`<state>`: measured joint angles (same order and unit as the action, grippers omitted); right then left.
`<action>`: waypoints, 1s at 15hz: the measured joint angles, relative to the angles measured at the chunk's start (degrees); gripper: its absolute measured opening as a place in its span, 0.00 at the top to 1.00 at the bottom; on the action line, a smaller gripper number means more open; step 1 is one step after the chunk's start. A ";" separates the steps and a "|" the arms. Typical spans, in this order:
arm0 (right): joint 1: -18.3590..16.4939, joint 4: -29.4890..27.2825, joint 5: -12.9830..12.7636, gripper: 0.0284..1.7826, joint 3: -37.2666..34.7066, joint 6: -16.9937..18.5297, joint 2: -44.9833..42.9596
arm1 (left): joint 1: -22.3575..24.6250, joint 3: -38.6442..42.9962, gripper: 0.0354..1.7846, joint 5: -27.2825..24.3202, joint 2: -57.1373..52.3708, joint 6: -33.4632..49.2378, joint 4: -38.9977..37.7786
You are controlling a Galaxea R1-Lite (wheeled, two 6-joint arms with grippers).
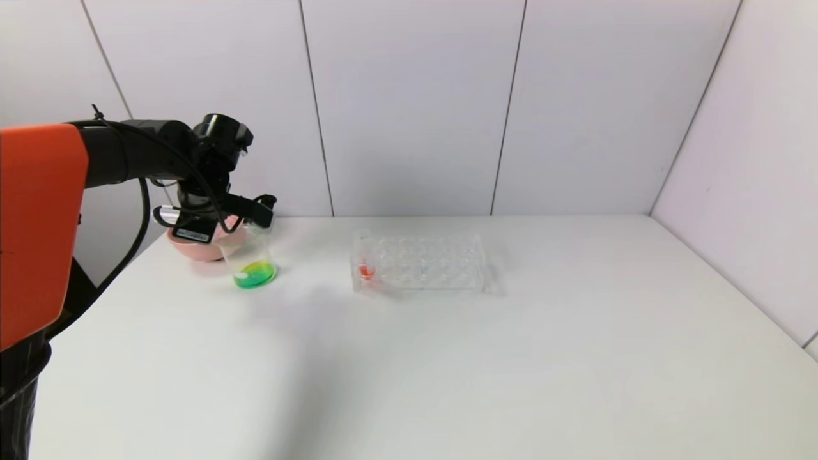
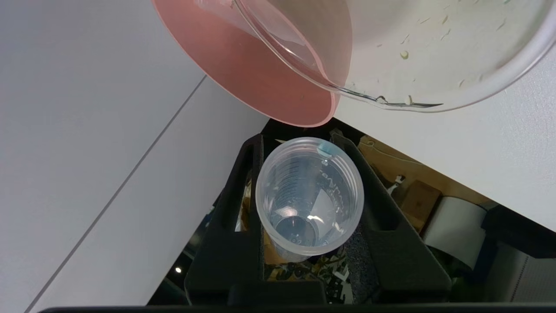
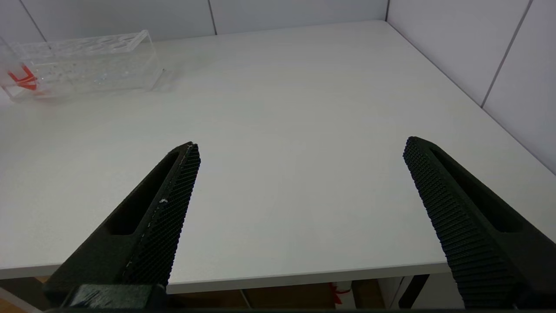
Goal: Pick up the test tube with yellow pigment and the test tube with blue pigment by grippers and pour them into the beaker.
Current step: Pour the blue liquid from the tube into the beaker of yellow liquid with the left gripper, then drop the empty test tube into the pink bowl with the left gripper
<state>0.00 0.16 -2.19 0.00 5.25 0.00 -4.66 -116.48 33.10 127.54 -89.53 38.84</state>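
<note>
My left gripper (image 1: 259, 209) hangs just above the beaker (image 1: 251, 259) at the table's back left. It is shut on the test tube with blue pigment (image 2: 309, 195). That tube looks nearly drained, with one blue drop at its rim, and its mouth faces the beaker's lip (image 2: 391, 102). Green liquid lies in the beaker's bottom. The left gripper (image 2: 299, 142) clamps the tube from both sides. The test tube with yellow pigment is out of view. My right gripper (image 3: 302, 145) stands open and holds nothing, low by the table's front edge, outside the head view.
A pink bowl (image 1: 203, 248) stands right behind the beaker, under the left wrist. A clear many-holed rack (image 1: 425, 262) sits mid-table with an orange-red tube (image 1: 365, 268) at its left end. White walls close the back and right sides.
</note>
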 joint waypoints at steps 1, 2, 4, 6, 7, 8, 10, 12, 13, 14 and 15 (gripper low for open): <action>0.00 0.00 0.02 0.04 0.00 0.00 0.00 | 0.06 0.05 0.72 -0.46 -0.26 0.37 -0.09; 0.00 0.00 0.00 0.04 0.00 0.00 0.00 | 0.11 0.05 0.72 -1.02 -0.77 0.78 -0.15; 0.00 0.00 0.00 0.04 0.00 -0.02 0.00 | 0.55 0.05 0.72 -4.35 -2.04 4.14 -0.21; 0.00 0.00 0.00 0.04 0.00 0.00 0.00 | 1.90 0.05 0.72 -8.62 -3.25 11.11 -0.09; 0.00 0.00 0.00 0.04 0.00 0.00 0.00 | 3.04 0.05 0.72 -11.76 -4.22 15.96 0.13; 0.00 0.00 0.00 0.04 0.00 -0.02 0.00 | 4.28 0.05 0.72 -15.06 -5.18 20.63 0.27; 0.00 0.00 0.00 0.04 0.00 0.00 0.00 | 7.30 0.20 0.72 -23.76 -7.03 30.73 0.22; 0.00 0.00 0.00 0.04 0.00 -0.02 0.00 | 10.89 0.48 0.72 -33.17 -8.55 40.72 -0.54; 0.00 0.00 0.00 0.04 0.00 0.01 0.00 | 12.81 0.69 0.72 -39.05 -9.09 45.98 -1.83; 0.00 0.00 0.00 0.04 0.00 0.00 0.00 | 14.57 1.10 0.72 -45.08 -9.40 50.83 -4.04; 0.00 0.00 0.00 0.04 0.00 0.00 0.00 | 16.25 1.49 0.72 -50.79 -9.42 55.60 -8.00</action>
<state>0.00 0.16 -2.19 0.00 5.25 0.00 11.59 -114.99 -17.69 118.11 -33.93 30.84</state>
